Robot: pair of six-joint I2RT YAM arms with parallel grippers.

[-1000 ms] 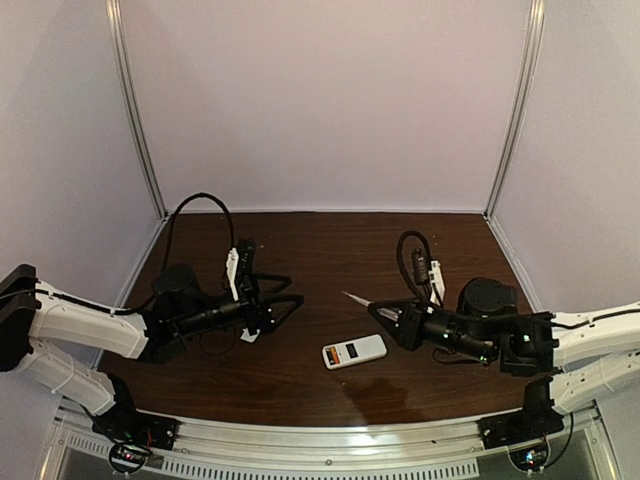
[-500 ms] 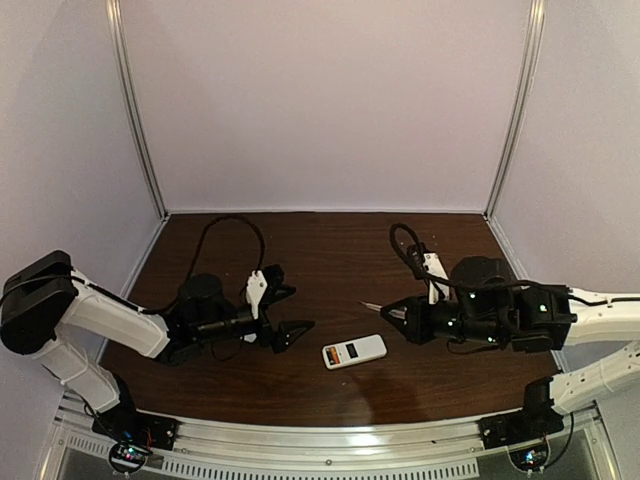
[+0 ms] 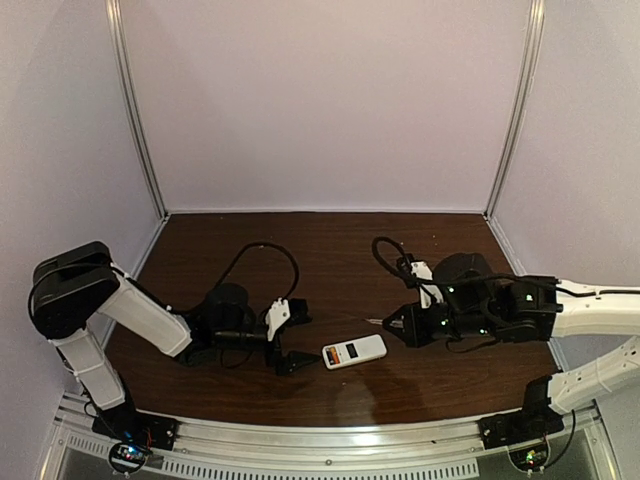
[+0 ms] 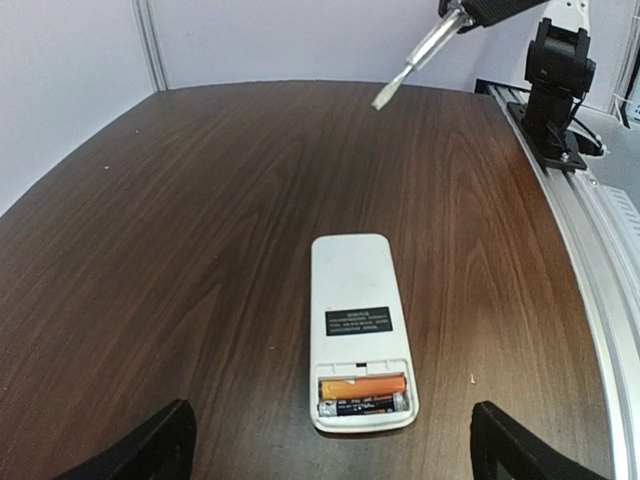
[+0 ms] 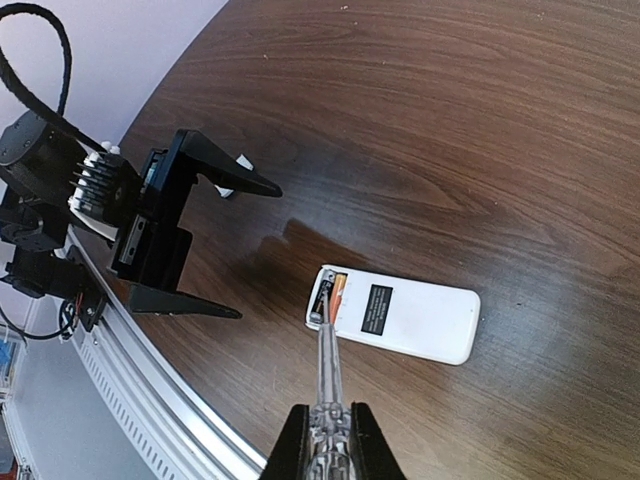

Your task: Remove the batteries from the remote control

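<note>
The remote control (image 3: 354,352) lies lengthwise just ahead of our wide-open left gripper (image 3: 294,342), batteries (image 4: 363,394) nearest it, while our right gripper (image 5: 326,435) clenches a screwdriver (image 5: 328,362).

White remote control (image 3: 355,351) lies flat on the dark wood table (image 3: 330,250) near the front edge, long axis roughly left-right, with a dark patch and a small orange mark toward its left end. Just left of it sits the left gripper (image 3: 304,340), low, jaws spread wide, not touching it. Behind the remote's right end, the right gripper (image 3: 392,322) is clamped on a thin pale rod (image 3: 373,320) pointing left; contact with the remote cannot be judged.
</note>
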